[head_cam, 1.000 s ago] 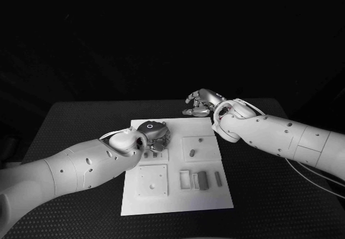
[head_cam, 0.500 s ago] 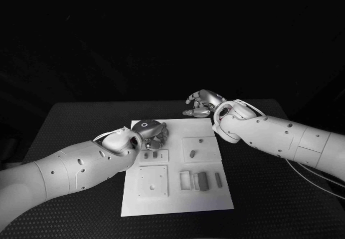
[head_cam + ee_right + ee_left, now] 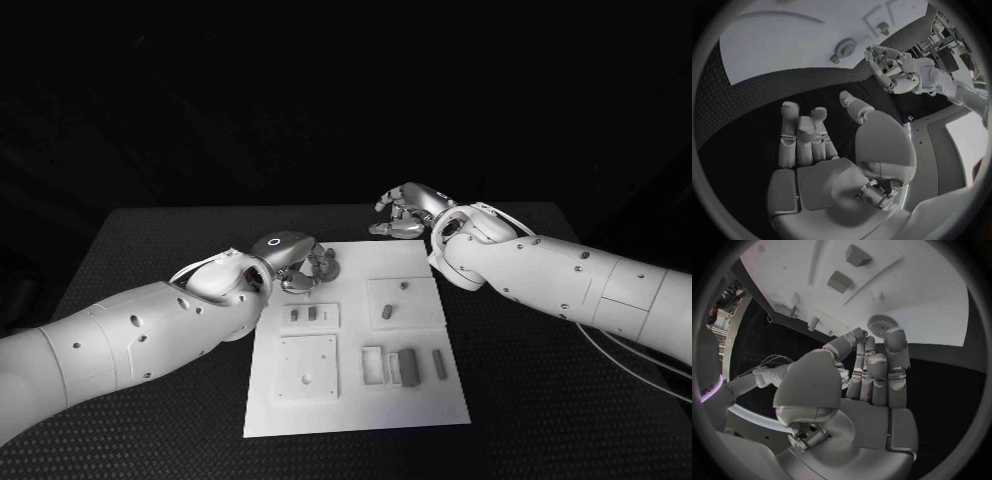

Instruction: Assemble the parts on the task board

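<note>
Black table under both arms, with dark all around it. On the table lies the white board. It is long and flat, and it sits in the middle.

Small pieces sit on the board. Two little pegs stand side by side in a small square near the left hand. One peg stands with a smaller round piece in the next square. A flat square plate with a tiny hole lies closer to the robot. Beside it are some little bars lined up in a row. A round toothed wheel lies on the board near its far edge, and it also shows in the right wrist view.

The left hand is over the far left corner of the board. In the left wrist view its fingers are bent and close together, and the thumb is bent in beside them. The fingertips are just by the toothed wheel. I cannot tell if they touch it. The hand holds nothing that I can see.

The right hand is past the far edge of the board, over the black table. Its fingers are side by side and a bit bent. The thumb is apart from them. Nothing is in this hand.
</note>
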`<state>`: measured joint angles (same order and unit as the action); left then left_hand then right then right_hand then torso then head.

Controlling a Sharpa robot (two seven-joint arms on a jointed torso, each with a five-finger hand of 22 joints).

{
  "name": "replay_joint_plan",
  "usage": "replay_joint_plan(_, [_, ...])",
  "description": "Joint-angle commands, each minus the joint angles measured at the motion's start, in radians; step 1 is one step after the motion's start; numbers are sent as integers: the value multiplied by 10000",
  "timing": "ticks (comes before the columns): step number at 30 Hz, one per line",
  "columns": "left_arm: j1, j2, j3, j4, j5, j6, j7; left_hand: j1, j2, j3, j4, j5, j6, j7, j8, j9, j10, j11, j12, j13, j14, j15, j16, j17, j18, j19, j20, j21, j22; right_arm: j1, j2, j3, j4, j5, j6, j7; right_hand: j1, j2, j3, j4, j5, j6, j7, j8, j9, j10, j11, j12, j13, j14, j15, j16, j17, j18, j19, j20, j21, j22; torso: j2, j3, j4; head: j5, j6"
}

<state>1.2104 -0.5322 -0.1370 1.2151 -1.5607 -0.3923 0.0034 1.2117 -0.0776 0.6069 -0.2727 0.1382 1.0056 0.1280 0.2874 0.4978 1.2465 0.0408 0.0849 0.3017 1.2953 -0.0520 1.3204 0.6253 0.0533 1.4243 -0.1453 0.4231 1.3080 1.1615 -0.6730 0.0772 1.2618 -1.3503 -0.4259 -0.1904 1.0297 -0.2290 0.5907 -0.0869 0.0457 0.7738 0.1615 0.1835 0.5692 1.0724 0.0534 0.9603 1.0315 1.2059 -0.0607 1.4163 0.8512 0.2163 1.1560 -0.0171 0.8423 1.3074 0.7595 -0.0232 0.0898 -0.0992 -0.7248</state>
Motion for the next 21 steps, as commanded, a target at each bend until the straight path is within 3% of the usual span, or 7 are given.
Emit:
replay_joint_plan(1, [38, -165, -1, 118, 212, 352, -145, -21, 73, 69, -2, 64, 87, 7, 37, -6, 236, 138, 8, 11, -18, -65, 45, -18, 957, -21, -71, 55, 212, -3, -11, 5, 22, -30, 82, 79, 82, 9, -12, 66, 22, 19, 69, 5, 16, -47, -3, 55, -12, -47, 33, -37, -17, 455, 18, -79, -32, 141, -5, 10, -2, 1, 4])
replay_joint_plan(11, [34, -563, -17, 252, 137, 375, -208, -83, 0, 43, -3, 71, 80, 11, 34, -20, 238, 142, -22, 16, -27, -62, 42, -33, 939, -38, -79, 59, 214, -3, -29, 5, 13, -30, 75, 81, 83, 8, -15, 67, 22, 19, 69, 5, 17, -49, -3, 57, -15, -48, 33, -38, -18, 455, 18, -79, -33, 141, -7, -13, 16, -15, -34])
replay_joint_plan(21, [21, -657, -65, 301, 25, 474, -213, -73, -8, 51, -14, 86, 80, 8, 34, -25, 241, 140, -33, 20, -25, -64, 45, -38, 938, -40, -86, 63, 214, -3, -49, 5, 13, -30, 77, 86, 86, 11, -16, 68, 22, 18, 68, 4, 18, -50, -4, 60, -18, -48, 33, -37, -19, 455, 18, -80, -34, 142, 4, -20, -5, -19, -46])
